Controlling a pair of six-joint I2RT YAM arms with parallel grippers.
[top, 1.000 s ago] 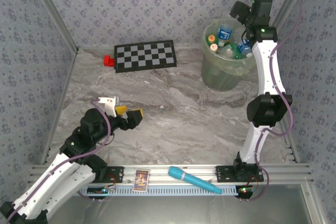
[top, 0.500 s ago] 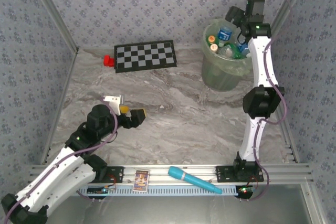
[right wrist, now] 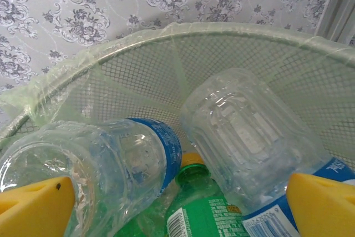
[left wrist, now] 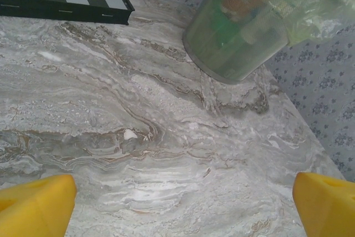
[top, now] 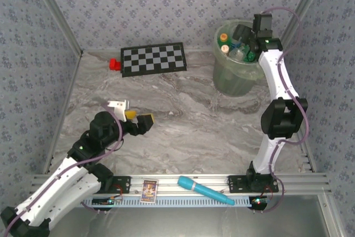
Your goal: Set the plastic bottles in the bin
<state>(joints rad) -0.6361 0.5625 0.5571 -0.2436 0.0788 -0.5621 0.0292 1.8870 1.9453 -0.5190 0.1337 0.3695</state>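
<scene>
My right fingers [top: 244, 36] hang over the mouth of the bin [top: 233, 80], spread wide, with nothing gripped between them. The bin stands at the far right corner of the worktop [top: 183, 115]. Inside it the plastic bottles [right wrist: 119, 162] lie piled together: clear ones with blue labels, and a green one beneath. My left fingers [top: 137, 119] sit well above the middle left of the worktop, spread wide and empty, well apart from the bin.
</scene>
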